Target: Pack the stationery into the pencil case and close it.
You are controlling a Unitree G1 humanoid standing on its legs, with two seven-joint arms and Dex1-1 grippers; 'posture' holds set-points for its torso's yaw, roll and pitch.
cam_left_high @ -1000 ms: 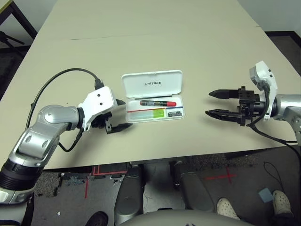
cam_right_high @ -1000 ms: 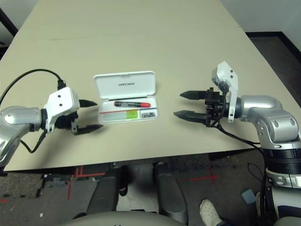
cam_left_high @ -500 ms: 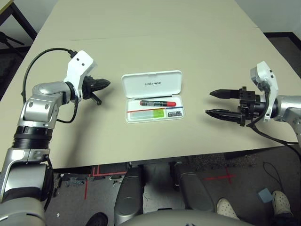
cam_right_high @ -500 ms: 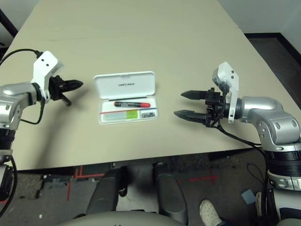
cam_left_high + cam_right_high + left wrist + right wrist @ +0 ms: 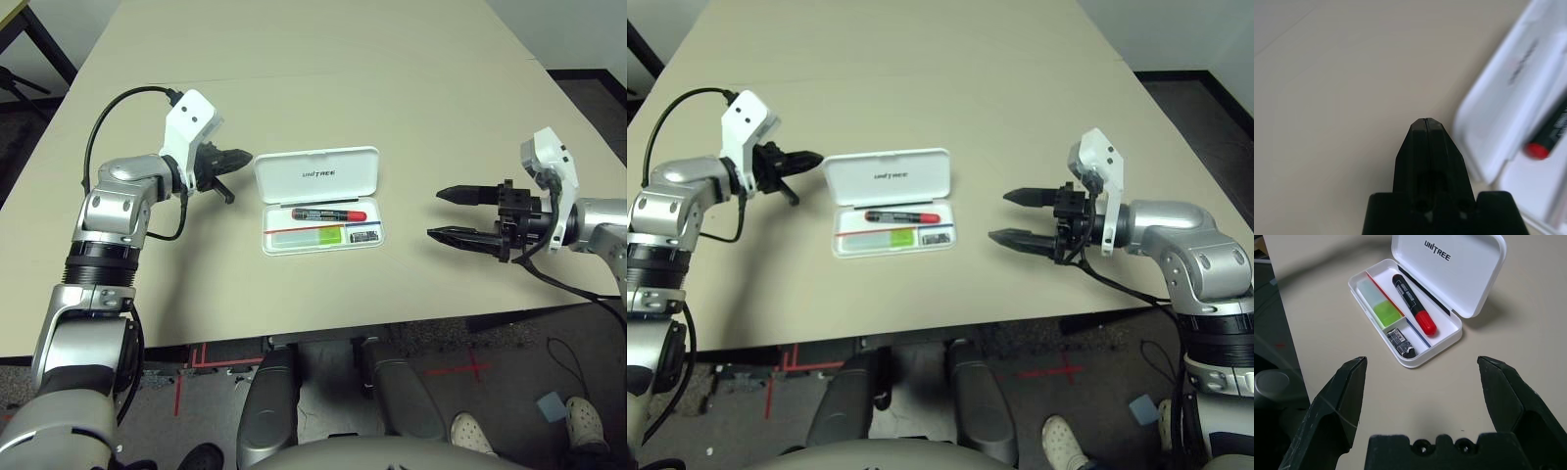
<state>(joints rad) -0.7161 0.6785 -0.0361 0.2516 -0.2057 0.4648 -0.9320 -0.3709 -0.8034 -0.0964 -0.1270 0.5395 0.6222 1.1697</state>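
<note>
Two head views share the table from above; each wrist view looks closer along its fingers.

The robot's arms are shiny silver, with round bumpy joints and black rings like stacked coins. Each wrist has a white piece with little dark dots. Thin black cables loop off them. The left gripper and right gripper are black, with pointy fingers and small round screws.
</note>
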